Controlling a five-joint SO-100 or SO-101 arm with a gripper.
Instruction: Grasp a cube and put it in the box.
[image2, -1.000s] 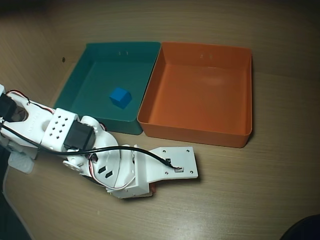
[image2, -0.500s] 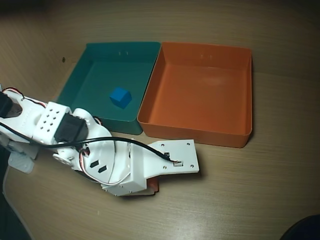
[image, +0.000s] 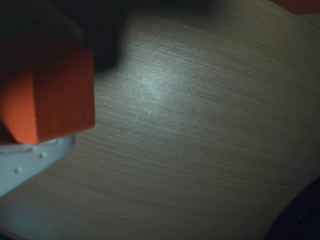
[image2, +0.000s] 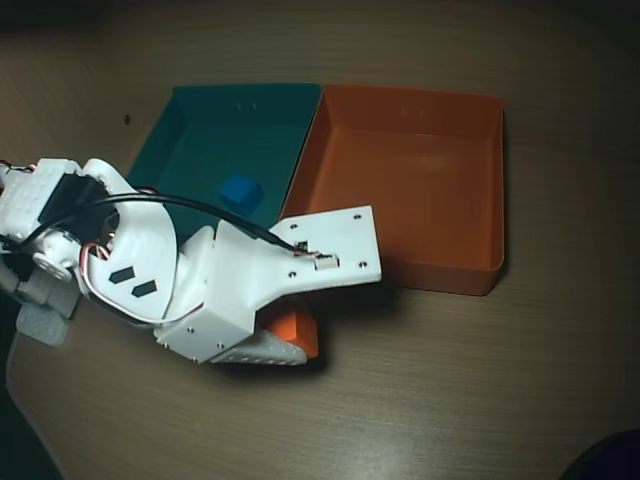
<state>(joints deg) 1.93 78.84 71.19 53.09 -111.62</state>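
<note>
The small orange cube (image2: 301, 331) sits between my gripper's (image2: 287, 338) jaws, which are shut on it, just in front of the two trays. In the wrist view the cube (image: 52, 92) fills the upper left, with a white finger (image: 27, 162) below it and a dark jaw above, and the wooden table lies beneath. The large orange box (image2: 420, 190) stands at the back right of the overhead view, with nothing in it; its front wall is just beyond the wrist plate. A sliver of the box (image: 300, 4) shows at the wrist view's top right.
A teal-green tray (image2: 200, 130) adjoins the box on its left and holds a blue cube (image2: 240, 192), partly behind the arm. My arm's base (image2: 40, 230) is at the left edge. A dark object (image2: 605, 460) sits at the bottom right corner.
The arm has risen and swung toward the trays, carrying the orange cube. The wrist plate now overlaps the trays' front walls in the overhead view.
</note>
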